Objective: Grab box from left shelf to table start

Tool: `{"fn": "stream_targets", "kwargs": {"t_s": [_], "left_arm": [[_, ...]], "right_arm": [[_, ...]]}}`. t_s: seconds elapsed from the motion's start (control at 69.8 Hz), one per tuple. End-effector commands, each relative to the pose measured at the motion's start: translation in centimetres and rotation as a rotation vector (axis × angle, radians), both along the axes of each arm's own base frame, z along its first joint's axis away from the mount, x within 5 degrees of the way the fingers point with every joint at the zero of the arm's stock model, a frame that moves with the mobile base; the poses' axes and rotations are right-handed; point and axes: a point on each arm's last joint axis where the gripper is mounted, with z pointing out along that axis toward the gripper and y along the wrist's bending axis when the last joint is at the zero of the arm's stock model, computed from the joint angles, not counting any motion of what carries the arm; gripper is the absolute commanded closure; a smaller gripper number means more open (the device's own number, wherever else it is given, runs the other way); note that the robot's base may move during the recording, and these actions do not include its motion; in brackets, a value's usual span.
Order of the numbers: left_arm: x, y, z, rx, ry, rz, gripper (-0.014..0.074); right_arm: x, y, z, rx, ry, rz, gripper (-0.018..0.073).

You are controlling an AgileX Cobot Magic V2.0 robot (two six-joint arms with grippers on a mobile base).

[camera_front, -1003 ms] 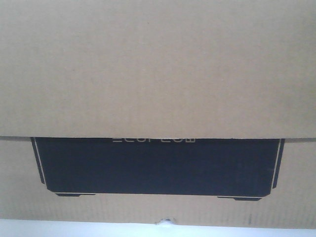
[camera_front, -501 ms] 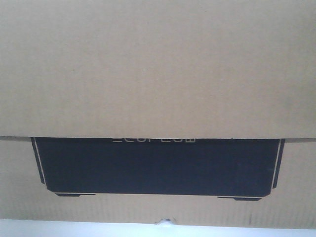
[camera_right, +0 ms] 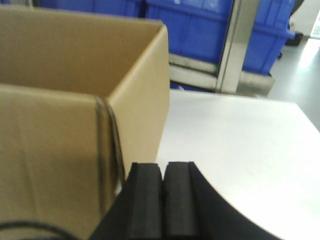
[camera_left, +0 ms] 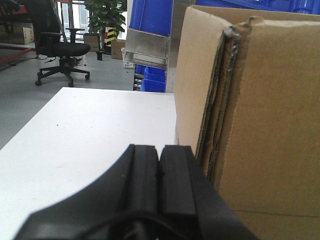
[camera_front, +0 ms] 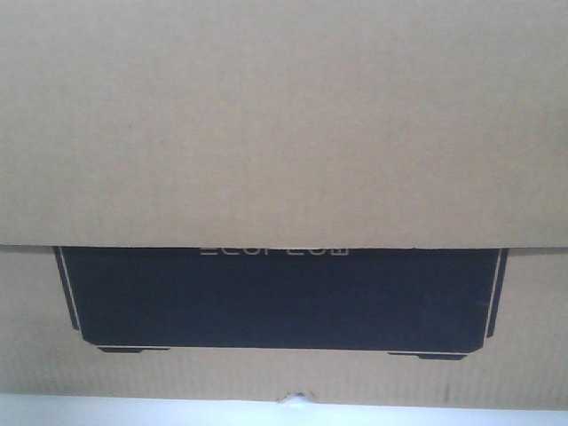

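Box, black panel, partial "ECOFLOW" lettering

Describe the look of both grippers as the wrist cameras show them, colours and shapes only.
The left gripper is matte black: two flat rectangular pads side by side on a curved black housing. The right gripper matches it, with black foam-like blocks on a rounded black body and a thin dark cable at lower left. No markings or labels show on either.
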Motion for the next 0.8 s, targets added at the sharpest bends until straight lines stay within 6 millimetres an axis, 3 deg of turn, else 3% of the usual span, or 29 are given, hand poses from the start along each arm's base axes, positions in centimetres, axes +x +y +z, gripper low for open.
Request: {"fn": "stream_targets", "kwargs": {"t_s": [0.0, 0.329, 0.788], "left_arm": [[-0.1, 0.1, 0.8, -0.01, -0.093, 0.006, 0.0699], [-0.1, 0.1, 0.8, -0.01, -0.093, 0.006, 0.0699], [-0.1, 0.1, 0.8, -0.01, -0.092, 0.006, 0.0699]], "right_arm": [[0.6, -0.3, 0.0, -0.016, -0.101, -0.047, 0.0502], [1.6, -0.7, -5.4, 0.068, -0.099, -0.123, 0.0502], [1.3, -0.7, -5.5, 0.078, -0.111, -0.12, 0.0502]]}}
